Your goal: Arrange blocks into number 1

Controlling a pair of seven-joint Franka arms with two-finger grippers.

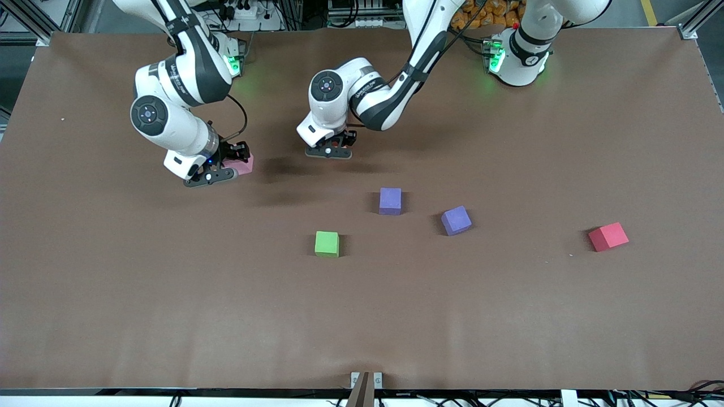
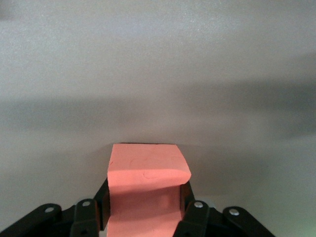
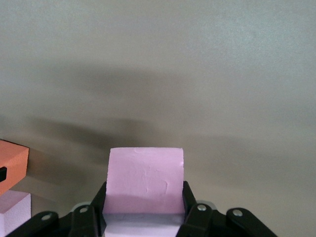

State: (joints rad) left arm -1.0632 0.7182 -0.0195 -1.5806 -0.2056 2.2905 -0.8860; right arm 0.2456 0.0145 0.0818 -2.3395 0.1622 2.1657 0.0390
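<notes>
**A:** What lies nearest the front camera?

**B:** A green block (image 1: 327, 243), alone on the brown table (image 1: 169, 316). Farther back are two purple blocks: one square-on (image 1: 390, 200), and one turned at an angle (image 1: 456, 220) toward the left arm's end. A red block (image 1: 608, 236) sits well apart, closer still to that end.

**A:** Describe the surface and the room.

**B:** A matte brown sheet covers the whole tabletop. Along the top of the front view there are metal frame rails, cables, and green lights glowing at both arm bases.

**A:** Where is the left gripper?

**B:** The left gripper (image 1: 330, 148) is low over the middle of the table, farther from the camera than the square-on purple block. In the left wrist view its fingers (image 2: 193, 213) pinch a salmon-pink block (image 2: 147, 190) from both sides, and the foam is squeezed narrower between them.

**A:** And the right gripper?

**B:** The right gripper (image 1: 226, 167) is well above the table, toward the right arm's end. Its fingers (image 3: 193, 213) are closed against a pale pink block (image 3: 145, 180), which peeks out beside the gripper in the front view. The right wrist view also shows the corner of an orange block (image 3: 11, 164) and a bit of another pale block (image 3: 12, 210) at the frame edge.
</notes>
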